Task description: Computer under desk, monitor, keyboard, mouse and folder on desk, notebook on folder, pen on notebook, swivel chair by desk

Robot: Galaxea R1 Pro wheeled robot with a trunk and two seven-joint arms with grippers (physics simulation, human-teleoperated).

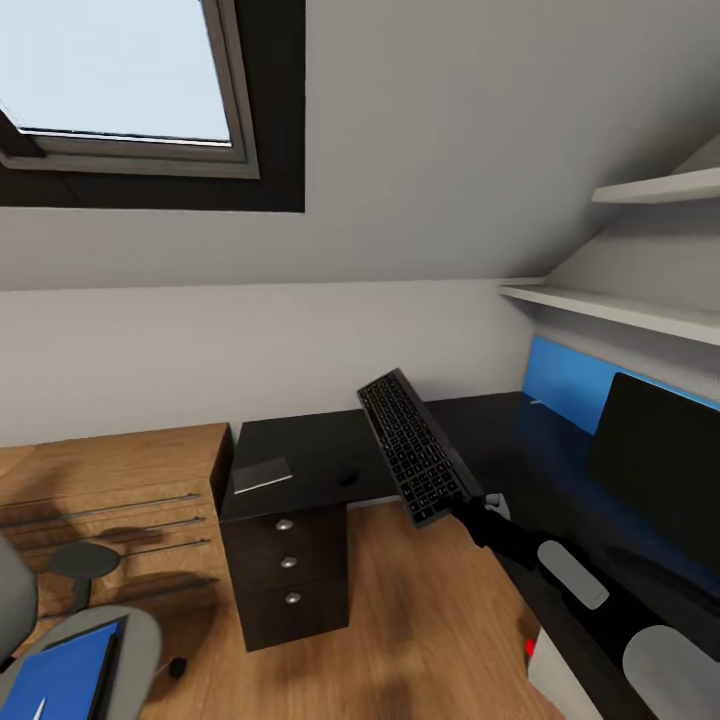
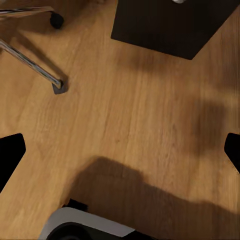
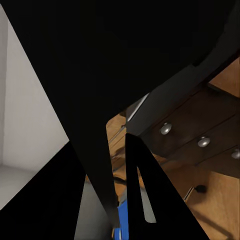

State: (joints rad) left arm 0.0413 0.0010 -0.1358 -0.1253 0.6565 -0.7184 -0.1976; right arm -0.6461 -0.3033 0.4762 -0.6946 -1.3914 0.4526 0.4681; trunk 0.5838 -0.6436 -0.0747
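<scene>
My right pincer (image 1: 468,500) pinches the keyboard (image 1: 415,447) above the bench (image 1: 300,460) (unplaced); folder (image 1: 65,675) far off, unmoved.

Desk (image 1: 300,455) top: matt black, smooth. Drawers (image 1: 290,575) dark wood-look with round polished metal knobs (image 3: 165,128). Floor (image 2: 135,105): light wood planks, satin sheen, visible grain. Cabinet (image 1: 110,500): light wood, slim metal bar handles. Keyboard (image 1: 415,445): dark matt plastic keys. Monitor (image 1: 660,470) front: black, slightly glossy. Swivel chair (image 1: 60,650) seat: grey cloth; its base legs (image 2: 30,62) shiny metal. Folder (image 1: 65,670): smooth bright blue. Back panel (image 1: 565,385): glossy blue.
</scene>
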